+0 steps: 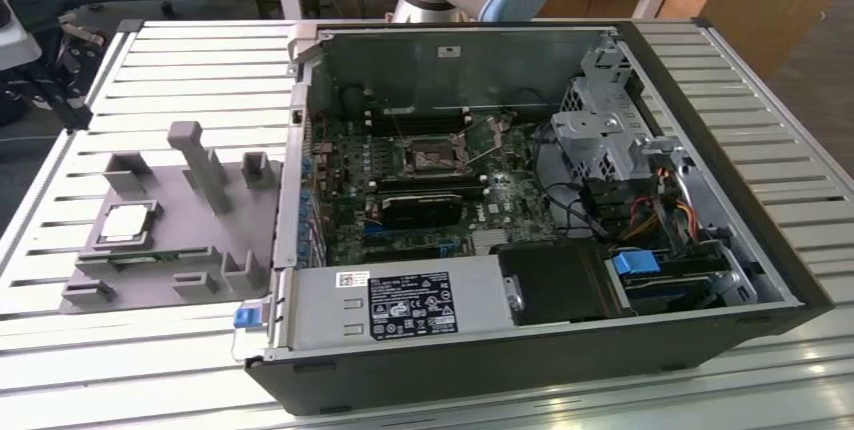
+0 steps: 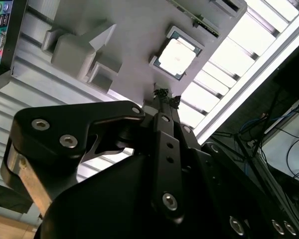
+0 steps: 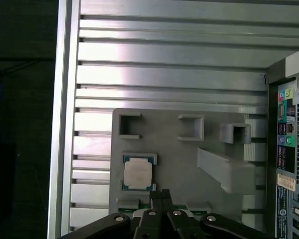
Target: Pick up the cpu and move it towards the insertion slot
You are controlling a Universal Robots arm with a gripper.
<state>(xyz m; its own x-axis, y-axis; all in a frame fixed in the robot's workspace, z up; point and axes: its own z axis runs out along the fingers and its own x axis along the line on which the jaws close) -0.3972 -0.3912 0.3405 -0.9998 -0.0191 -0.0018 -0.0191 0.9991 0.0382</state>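
Note:
The cpu (image 1: 124, 222), a small square chip with a pale metal top, lies flat in a recess of the grey plastic holder (image 1: 187, 250) at the exterior view's left. Both wrist views look down on it: the cpu (image 3: 138, 173) (image 2: 177, 55) sits a short way off the tips of my gripper (image 3: 160, 193) (image 2: 164, 93). The gripper hangs above the holder (image 3: 179, 149), its fingers shut together with nothing between them. The insertion slot (image 1: 434, 157), a dark-centred socket in a silvery bracket, sits on the motherboard inside the open computer case.
The open computer case (image 1: 534, 370) stands at the exterior view's right on a slatted metal table (image 1: 160, 70). Upright grey blocks (image 1: 200, 160) rise from the holder. A black card (image 1: 424, 208) lies beside the socket. The table's edge (image 3: 65, 99) runs close to the holder.

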